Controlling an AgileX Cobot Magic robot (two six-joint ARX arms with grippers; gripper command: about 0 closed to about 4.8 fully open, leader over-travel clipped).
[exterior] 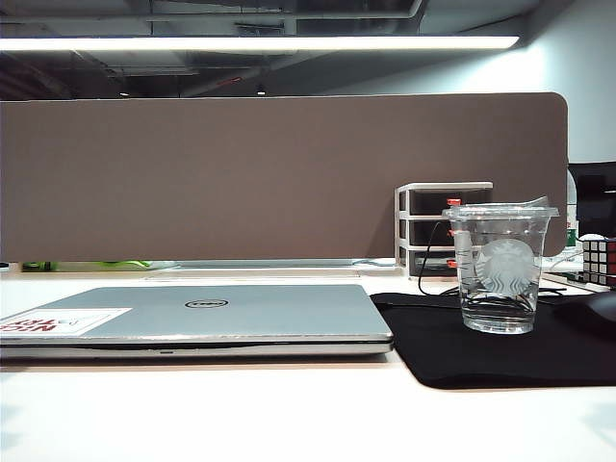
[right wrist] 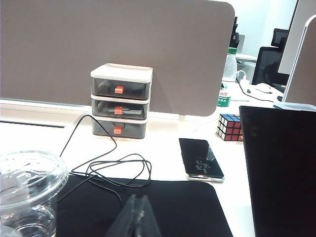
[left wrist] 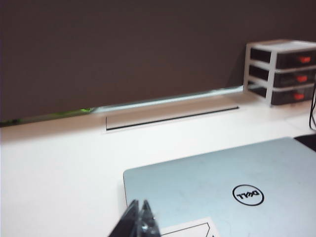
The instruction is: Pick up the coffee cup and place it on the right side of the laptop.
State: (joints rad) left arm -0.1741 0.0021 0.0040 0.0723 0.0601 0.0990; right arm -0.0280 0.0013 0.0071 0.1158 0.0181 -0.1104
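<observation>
1. Nearest the left wrist camera, the left gripper [left wrist: 139, 219] shows its two dark fingertips pressed together with nothing between them; it hovers over the near corner of the laptop [left wrist: 237, 182].
2. Just beside those fingertips, on the lid, lies the edge of a white sticker [left wrist: 190, 229]; the round Dell logo [left wrist: 248, 195] sits further along the lid from the gripper.
3. Beyond the left gripper, across bare white desk [left wrist: 59, 173], a brown partition [left wrist: 123, 49] stands, with a small three-drawer unit [left wrist: 284, 71] off to one side of it.
4. The right gripper [right wrist: 139, 212] also has its fingertips together and empty, hovering over a black mat [right wrist: 173, 207].
5. The coffee cup [right wrist: 27, 192] stands near the right gripper, to one side and not touching it; its clear lid and some clear liquid are visible.
6. Ahead of the right gripper a black cable [right wrist: 113, 168] loops over the mat's far edge, with a black phone [right wrist: 200, 158], a puzzle cube [right wrist: 230, 127] and the drawer unit beyond.
7. In the exterior view neither gripper appears; the cup [exterior: 499, 269] stands upright on the mat [exterior: 452, 346], just right of the closed laptop [exterior: 192, 318], apart from it.
</observation>
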